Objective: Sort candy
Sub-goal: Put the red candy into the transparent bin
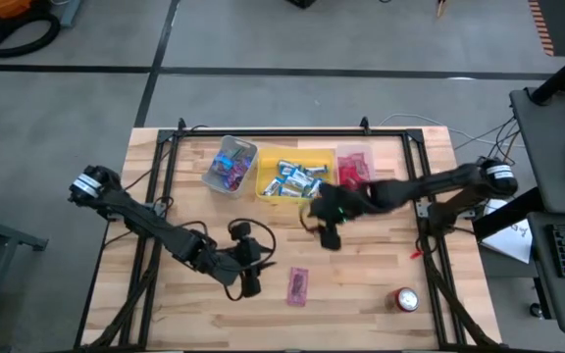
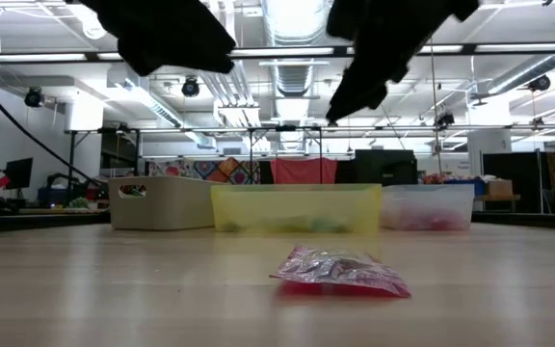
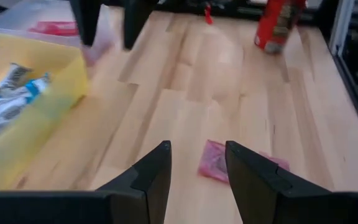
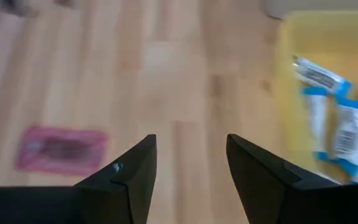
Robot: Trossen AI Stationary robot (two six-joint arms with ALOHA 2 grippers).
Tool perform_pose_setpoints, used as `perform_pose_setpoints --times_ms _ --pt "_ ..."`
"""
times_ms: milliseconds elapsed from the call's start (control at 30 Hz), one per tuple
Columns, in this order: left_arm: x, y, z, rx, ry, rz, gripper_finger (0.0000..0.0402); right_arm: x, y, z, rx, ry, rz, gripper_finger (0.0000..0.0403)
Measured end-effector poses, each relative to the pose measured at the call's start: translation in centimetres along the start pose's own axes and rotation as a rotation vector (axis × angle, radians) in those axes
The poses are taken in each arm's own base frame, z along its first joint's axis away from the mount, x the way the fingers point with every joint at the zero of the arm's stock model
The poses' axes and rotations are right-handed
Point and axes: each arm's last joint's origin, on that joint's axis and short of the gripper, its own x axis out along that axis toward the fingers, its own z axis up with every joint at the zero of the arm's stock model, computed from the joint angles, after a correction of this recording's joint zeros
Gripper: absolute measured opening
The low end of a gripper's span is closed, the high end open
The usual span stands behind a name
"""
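I've got one pink candy (image 1: 297, 285) lying flat on the counter (image 1: 361, 294), nothing touching it. Left claw (image 1: 250, 284) hangs just beside it, fingers apart, empty. Right claw (image 1: 328, 238) hovers beyond the candy, near the yellow bin (image 1: 263, 176), fingers apart, empty too. Blue-and-white candies (image 1: 297, 179) sit in that bin.

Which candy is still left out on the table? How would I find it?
Start at the three bins lined up at the far side of the wooden table. Come toward the near edge: a single pink-wrapped candy lies flat on bare wood, between the left gripper and a red can. It alone is outside a bin.
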Motion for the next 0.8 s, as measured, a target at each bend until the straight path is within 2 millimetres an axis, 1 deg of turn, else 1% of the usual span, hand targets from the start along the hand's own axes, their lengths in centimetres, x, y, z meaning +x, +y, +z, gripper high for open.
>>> perform_pose_setpoints --times_ms 67,133,233,300,400,500,633,800 --pt "0.8 -0.5 -0.5 0.035 0.009 -0.025 0.0135 -0.1 1.9 -0.6 -0.037 -0.005 0.017 0.0184" --pt "1.6 -1.0 -1.0 0.092 0.017 -0.067 0.0135 0.0 3.6 -1.5 -0.065 0.026 0.034 0.0183" --pt "2.5 -1.7 -1.8 0.181 0.050 -0.172 0.0135 -0.1 5.7 -2.2 -0.055 0.046 0.070 0.0183" --pt "2.9 -1.9 -2.3 0.223 0.076 -0.225 0.0135 -0.3 6.9 -2.5 -0.040 0.054 0.097 0.0183" --pt "3.5 -2.2 -2.9 0.277 0.096 -0.253 0.0135 -0.6 8.5 -3.1 -0.028 0.076 0.130 0.0183" --pt "4.0 -2.2 -3.4 0.285 0.112 -0.246 0.0135 -0.4 10.2 -3.8 -0.104 0.093 0.169 0.0183" --pt "3.9 -2.3 -3.6 0.218 0.133 -0.242 0.0135 0.8 12.1 -4.8 -0.209 0.093 0.152 0.0183" --pt "3.4 -2.8 -4.4 0.167 0.183 -0.241 0.0135 3.0 12.8 -5.4 -0.260 0.086 0.136 0.0189"
